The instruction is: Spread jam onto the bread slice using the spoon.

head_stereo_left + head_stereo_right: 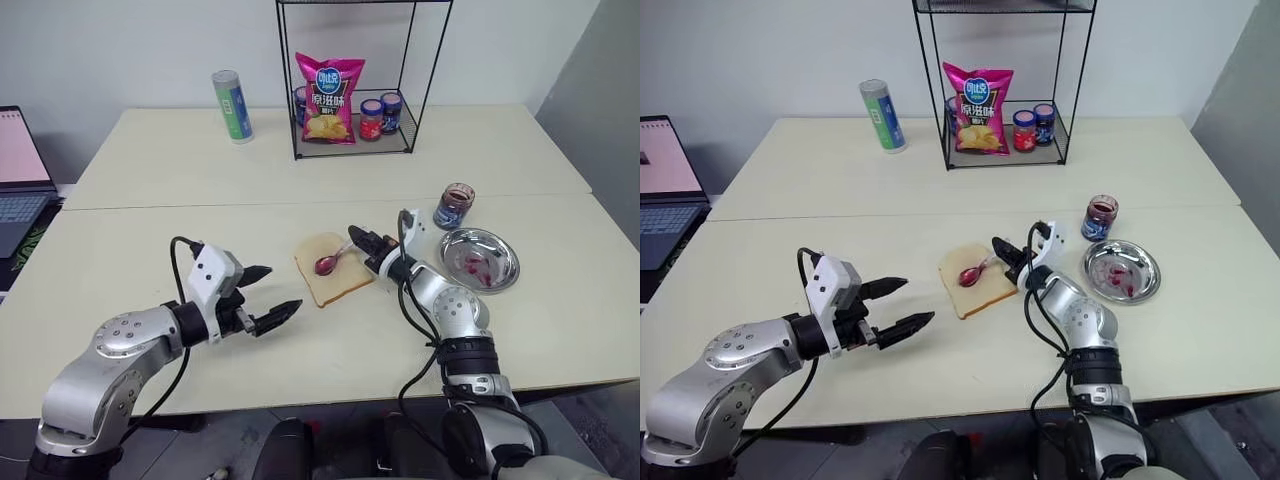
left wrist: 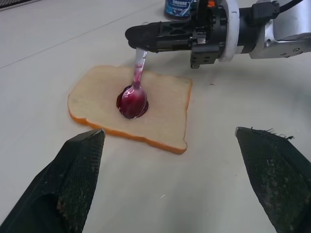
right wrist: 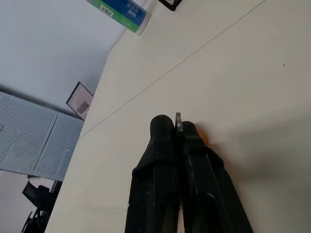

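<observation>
The bread slice [image 1: 329, 268] lies flat on the table in front of me. The spoon [image 1: 333, 260] slants down onto it, its bowl resting on the middle of the slice in a blob of dark red jam [image 2: 131, 102]. My right gripper [image 1: 360, 240] is shut on the spoon's handle, just past the slice's right edge. More jam fills a small clear glass jar [image 1: 454, 206] further right. My left gripper [image 1: 277, 294] hovers open to the left of the bread, nothing between its fingers [image 2: 73, 184].
A round steel plate [image 1: 480, 259] smeared with red sits right of the bread, below the jar. At the back a black wire rack [image 1: 352, 80] holds a pink chip bag and lidded jars. A green-labelled can [image 1: 232, 105] stands left of it. A laptop [image 1: 20, 175] lies at the far left.
</observation>
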